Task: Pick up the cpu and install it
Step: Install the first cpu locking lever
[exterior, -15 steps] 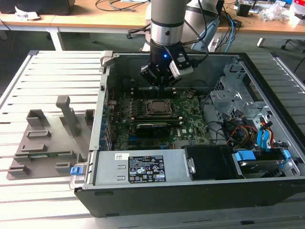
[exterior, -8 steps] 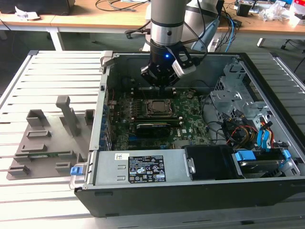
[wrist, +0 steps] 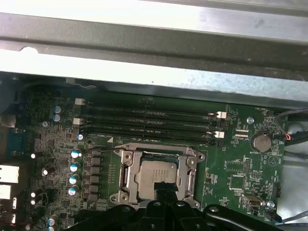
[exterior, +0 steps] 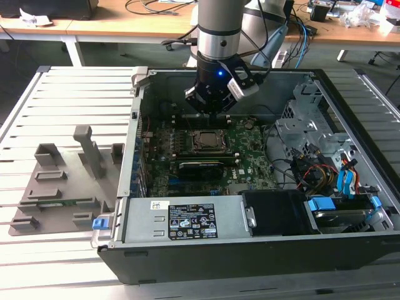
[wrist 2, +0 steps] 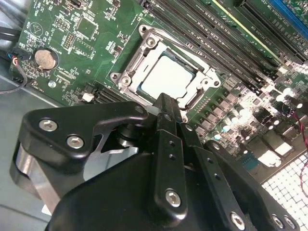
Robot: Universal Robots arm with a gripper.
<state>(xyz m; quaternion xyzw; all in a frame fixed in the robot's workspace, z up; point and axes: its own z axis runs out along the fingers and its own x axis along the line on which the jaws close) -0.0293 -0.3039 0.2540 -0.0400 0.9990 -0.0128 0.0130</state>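
Lab room w/ wooden desks and cables along the back; in front a slatted metal bench (exterior: pixel 69 87) carries an open PC case (exterior: pixel 262 244), the landmark here. Off the case's side toward the exterior view's left sits a grey plastic fixture (exterior: pixel 62 181) w/ upright posts, and a small blue clip (exterior: pixel 99 223) just beside the case's corner. Inside the case lies the green motherboard (exterior: pixel 206 156); its socket (exterior: pixel 205 141) w/ metal frame is near the board's middle. The cpu (wrist: pixel 156 174) rests seated inside that socket frame, silver top facing up, seen in both wrist views (wrist 2: pixel 169 77). The end effector (exterior: pixel 215 112) hangs over the case interior, just above the board's far edge behind the socket, nothing in its grip; its dark fingers (wrist 2: pixel 166 120) look pressed together, closed, tips near the socket frame's edge, apart from the cpu. RAM slots (wrist: pixel 149 120) run beside the socket. A coin battery (wrist 2: pixel 44 58) sits on the board. Toward the exterior view's right within the case: drive cage (exterior: pixel 300 125), wire bundles, blue latches (exterior: pixel 322 204).
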